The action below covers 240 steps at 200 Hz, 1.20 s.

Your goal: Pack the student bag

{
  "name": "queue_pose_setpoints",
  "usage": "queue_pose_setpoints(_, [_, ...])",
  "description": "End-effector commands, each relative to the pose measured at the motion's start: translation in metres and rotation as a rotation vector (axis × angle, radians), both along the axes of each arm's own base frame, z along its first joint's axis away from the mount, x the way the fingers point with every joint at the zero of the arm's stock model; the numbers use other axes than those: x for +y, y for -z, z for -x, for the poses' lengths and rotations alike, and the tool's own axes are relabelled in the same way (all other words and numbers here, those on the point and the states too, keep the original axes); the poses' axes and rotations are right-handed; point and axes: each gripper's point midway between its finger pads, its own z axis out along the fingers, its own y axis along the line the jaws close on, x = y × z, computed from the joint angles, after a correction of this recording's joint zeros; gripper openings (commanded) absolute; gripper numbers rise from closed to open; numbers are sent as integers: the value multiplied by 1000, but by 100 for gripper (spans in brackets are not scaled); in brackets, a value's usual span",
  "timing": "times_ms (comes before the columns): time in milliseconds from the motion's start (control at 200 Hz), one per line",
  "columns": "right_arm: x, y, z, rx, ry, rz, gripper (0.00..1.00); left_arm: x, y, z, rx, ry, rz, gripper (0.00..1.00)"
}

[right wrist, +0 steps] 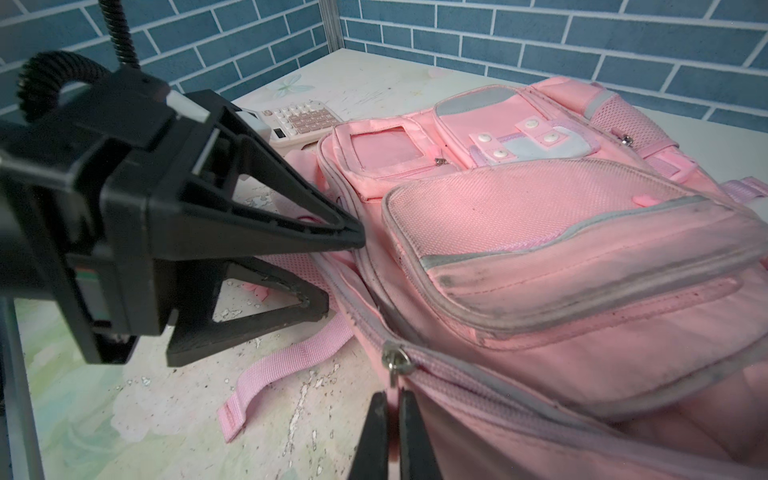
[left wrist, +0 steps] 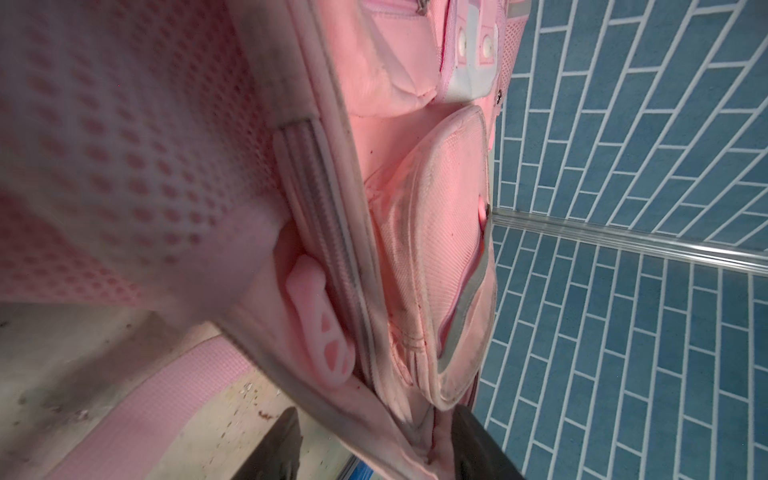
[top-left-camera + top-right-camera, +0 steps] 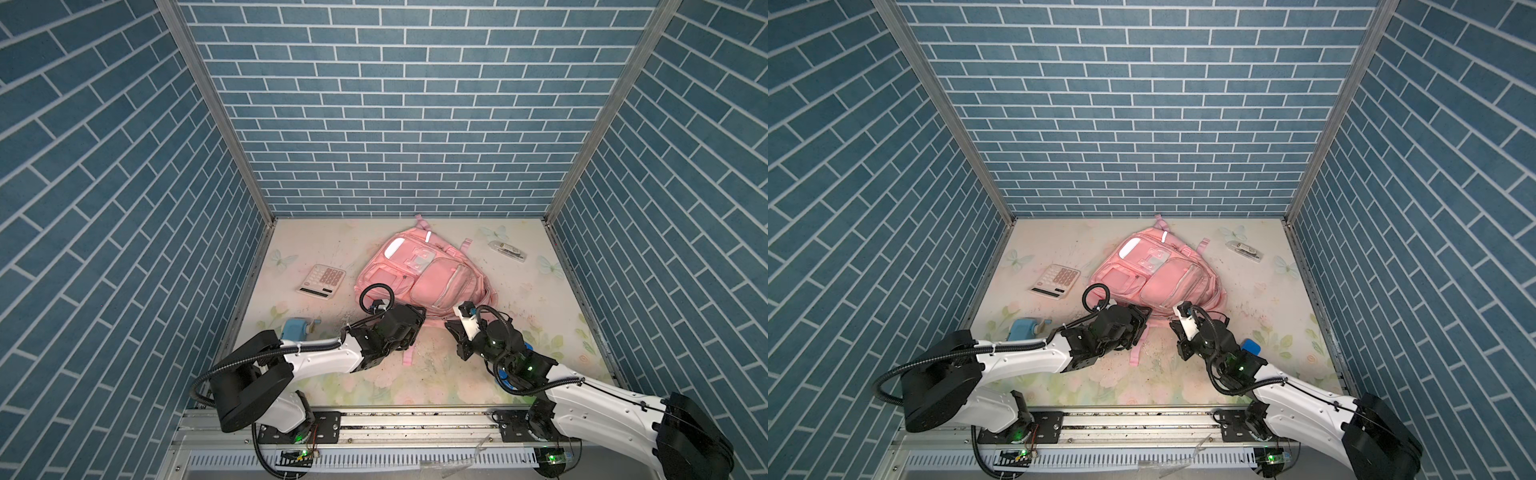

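The student bag (image 3: 419,270) (image 3: 1163,274) lies front side up in the middle of the table, a large pink backpack with zipped pockets. My left gripper (image 3: 419,316) (image 3: 1144,316) is at its near left corner. Its jaws stand open in the left wrist view (image 2: 374,449), with a fold of the bag (image 2: 415,166) running loosely between them. The right wrist view shows the left gripper (image 1: 340,274) with one finger over the bag's edge and one above the table. My right gripper (image 3: 451,328) (image 1: 392,399) is shut on the zipper pull (image 1: 395,359) of the bag's main zip.
A calculator (image 3: 322,280) (image 1: 291,120) lies left of the bag and a blue sharpener (image 3: 296,328) near the left arm. A clear pen pack (image 3: 508,250) sits at the back right. A loose pink strap (image 1: 282,374) trails toward the front. A blue object (image 3: 1251,346) lies under the right arm.
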Motion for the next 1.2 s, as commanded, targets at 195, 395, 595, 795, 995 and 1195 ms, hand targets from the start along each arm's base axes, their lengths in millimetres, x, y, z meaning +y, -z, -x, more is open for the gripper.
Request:
queue_pose_setpoints(195, [13, -18, 2, -54, -22, -58, 0, -9, 9, -6, 15, -31, 28, 44])
queue_pose_setpoints(395, [6, -14, 2, -49, 6, -54, 0, -2, 15, -6, 3, -34, 40, 0])
queue_pose_setpoints(595, [-28, -15, -11, -74, 186, -32, 0, 15, 12, -4, -28, 50, -9, 0])
queue_pose_setpoints(795, [-66, -22, -28, -89, 291, -12, 0, 43, 7, 2, -51, 107, -40, 0])
queue_pose_setpoints(995, [-96, -37, -45, -143, 352, -80, 0, 63, 2, 1, -69, 238, -109, 0])
queue_pose_setpoints(1195, [-76, -40, -46, -70, 228, -45, 0, 33, -15, -13, -133, 406, -144, 0])
